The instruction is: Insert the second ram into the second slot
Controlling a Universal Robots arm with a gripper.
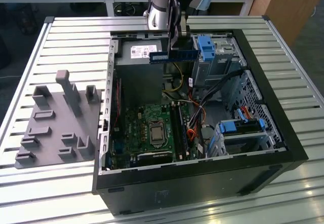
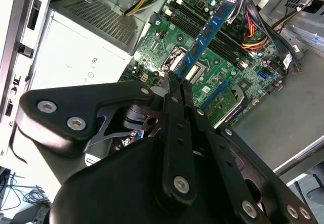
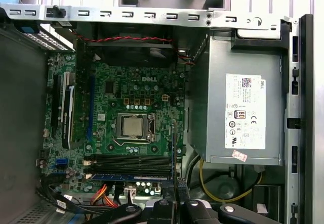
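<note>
We hold the second ram up over the open computer case (image 1: 202, 176).
Our gripper (image 1: 176, 46) is clenched on the second ram (image 1: 174, 55), which hangs level and well apart from the motherboard's memory slots (image 1: 179, 128). In the first wrist view, another blue stick (image 3: 132, 176) sits seated in one slot.

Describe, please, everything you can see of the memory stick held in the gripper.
The second ram is a thin, long, flat blue board with a row of dark chips on one face. The gripper is shut on it partway along its length, holding it on edge, long axis roughly level. It hangs above the open computer case, clear of the motherboard and in no slot. Nothing else touches it.
</note>
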